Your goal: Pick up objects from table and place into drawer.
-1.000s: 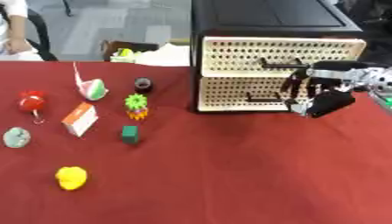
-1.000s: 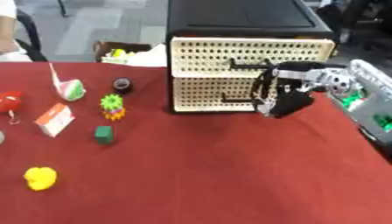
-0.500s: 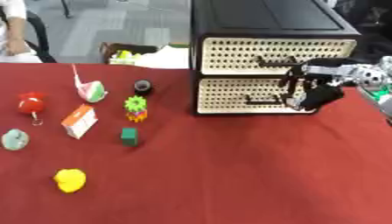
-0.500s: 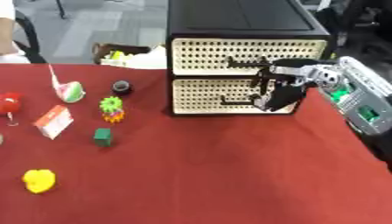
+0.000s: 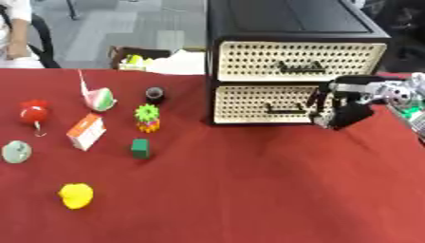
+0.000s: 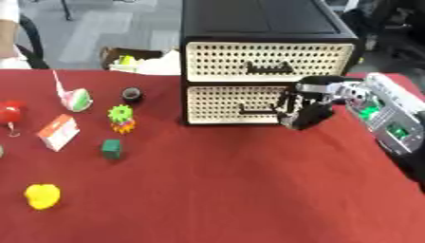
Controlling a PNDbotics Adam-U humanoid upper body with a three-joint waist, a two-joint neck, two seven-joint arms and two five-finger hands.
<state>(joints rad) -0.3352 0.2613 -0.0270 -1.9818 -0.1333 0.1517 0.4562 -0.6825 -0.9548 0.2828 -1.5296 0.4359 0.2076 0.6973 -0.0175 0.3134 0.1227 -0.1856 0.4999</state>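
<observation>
Black robot hand (image 5: 338,110) — just beside lower drawer (image 5: 267,103)

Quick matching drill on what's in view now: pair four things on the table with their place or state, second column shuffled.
1. yellow object
2. green block
3. right hand
4. lower drawer

A. closed
B. at the right end of the cabinet's lower front
C. nearest the table's near edge, on the left
D. just below the green and orange gear toy

Pairs: 1-C, 2-D, 3-B, 4-A
</observation>
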